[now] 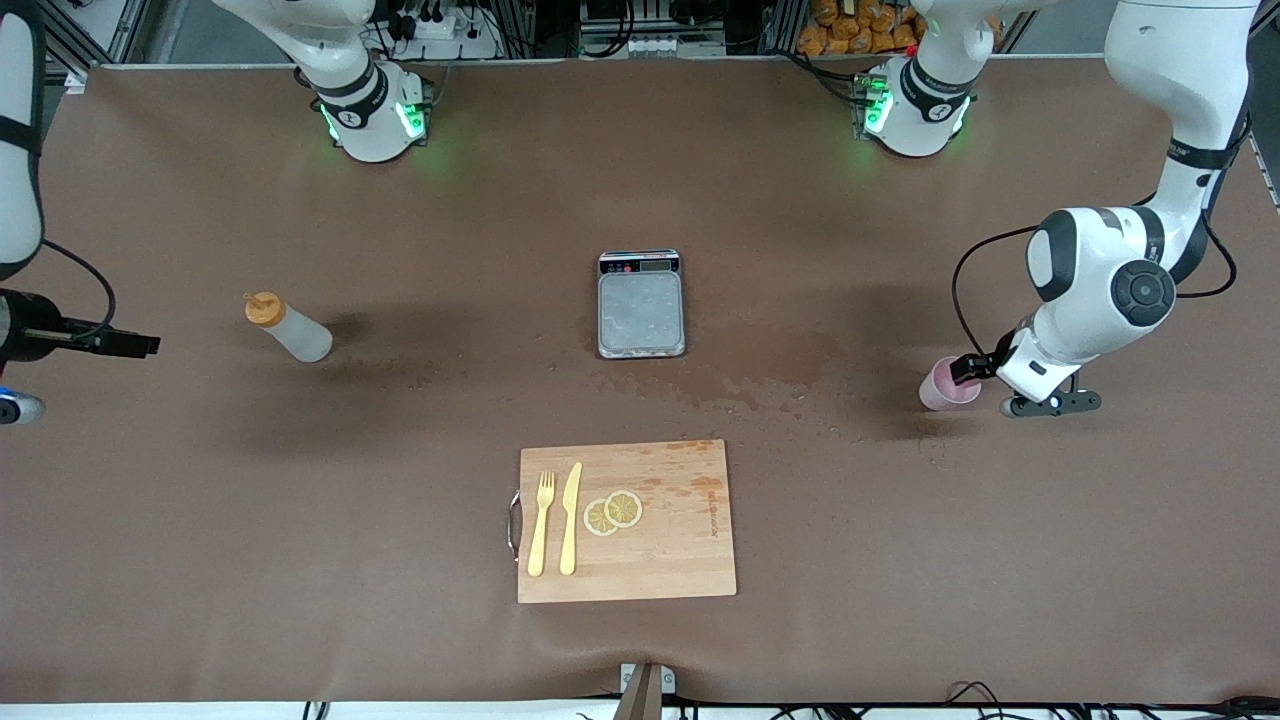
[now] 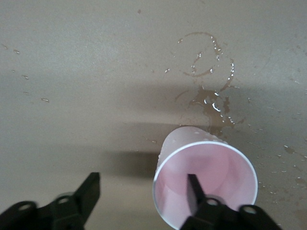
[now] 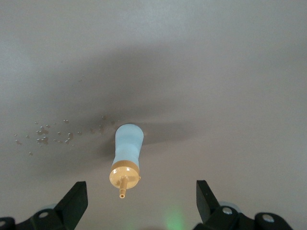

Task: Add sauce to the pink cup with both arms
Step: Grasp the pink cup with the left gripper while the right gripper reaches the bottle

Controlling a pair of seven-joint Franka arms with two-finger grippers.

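The pink cup (image 1: 940, 386) stands upright on the brown table toward the left arm's end, its inside bare (image 2: 218, 167). My left gripper (image 1: 964, 372) is down at the cup and open (image 2: 143, 177): one finger (image 2: 193, 188) reaches inside the cup, the other (image 2: 90, 188) stands well outside it, with the cup's wall between them. The sauce (image 1: 288, 328), a whitish squeeze bottle with an orange cap, stands upright toward the right arm's end. My right gripper (image 1: 135, 345) hovers beside it, open (image 3: 141, 184); the bottle (image 3: 127, 155) lies ahead of the fingers, untouched.
A small scale (image 1: 641, 305) sits mid-table. Nearer the front camera lies a wooden cutting board (image 1: 680, 560) with a fork (image 1: 541, 522), a knife (image 1: 571, 517) and lemon slices (image 1: 613, 512). Brown wet stains (image 1: 760, 375) spread between scale and cup (image 2: 211, 103).
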